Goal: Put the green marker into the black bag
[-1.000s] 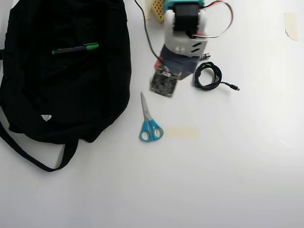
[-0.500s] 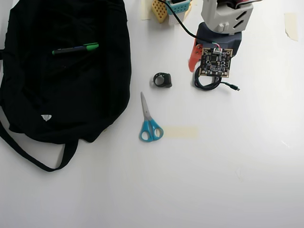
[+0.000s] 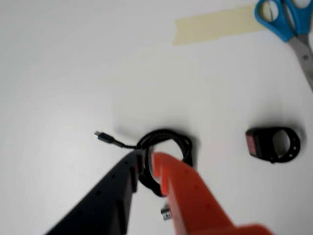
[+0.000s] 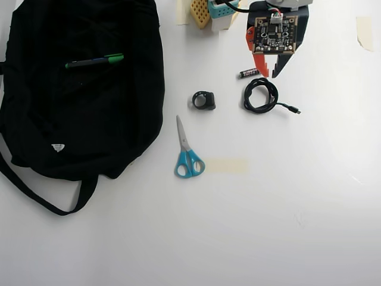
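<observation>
The slim green marker (image 4: 94,61) with the black barrel and bright green cap lies on top of the big soft black bag (image 4: 113,119), near its upper part in the overhead view. It lies almost flat across the picture, tilted just a little. Its green cap points to the right and its small green end points to the left.

The gripper (image 4: 267,74) is well apart from the marker, at the top right of the overhead view. Its orange finger and its black finger have only a small gap between them, and nothing is held. In the wrist view the tips (image 3: 145,164) hang over a coiled black cable (image 3: 168,147).

I think the marker may only rest on the cloth, not inside the bag. The arm could also bump the small black battery (image 4: 249,72), the cable or the little black ring (image 4: 204,100), because they sit close to the gripper. The blue-handled scissors (image 4: 187,154) lie between it and the bag.
</observation>
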Robot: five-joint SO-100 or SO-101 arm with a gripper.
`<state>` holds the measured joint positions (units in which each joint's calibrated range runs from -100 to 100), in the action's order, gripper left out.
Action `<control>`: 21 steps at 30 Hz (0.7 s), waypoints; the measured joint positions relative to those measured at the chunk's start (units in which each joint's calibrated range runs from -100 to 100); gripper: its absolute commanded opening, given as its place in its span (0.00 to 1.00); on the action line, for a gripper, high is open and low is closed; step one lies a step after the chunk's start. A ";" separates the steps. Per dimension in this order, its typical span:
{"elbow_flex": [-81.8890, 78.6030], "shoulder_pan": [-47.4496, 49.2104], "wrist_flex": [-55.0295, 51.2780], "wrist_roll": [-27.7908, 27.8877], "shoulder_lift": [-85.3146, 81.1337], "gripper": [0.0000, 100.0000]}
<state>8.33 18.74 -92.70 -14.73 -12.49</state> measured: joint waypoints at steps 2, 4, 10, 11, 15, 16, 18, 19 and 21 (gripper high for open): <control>-1.89 -0.07 0.00 0.34 -1.25 0.02; -3.69 -0.07 -0.43 2.20 -2.82 0.02; -11.24 -0.51 -1.55 4.54 -11.37 0.02; -12.89 -0.81 -1.46 4.64 -13.12 0.02; -19.97 -1.40 1.03 4.74 -19.18 0.02; -21.78 -1.40 1.89 4.74 -20.42 0.02; -25.71 -1.18 3.86 4.74 -23.41 0.02; -27.83 -1.18 4.98 4.74 -25.07 0.02; -32.55 -1.18 7.30 4.74 -28.31 0.02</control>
<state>-24.21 17.56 -85.40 -9.99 -40.81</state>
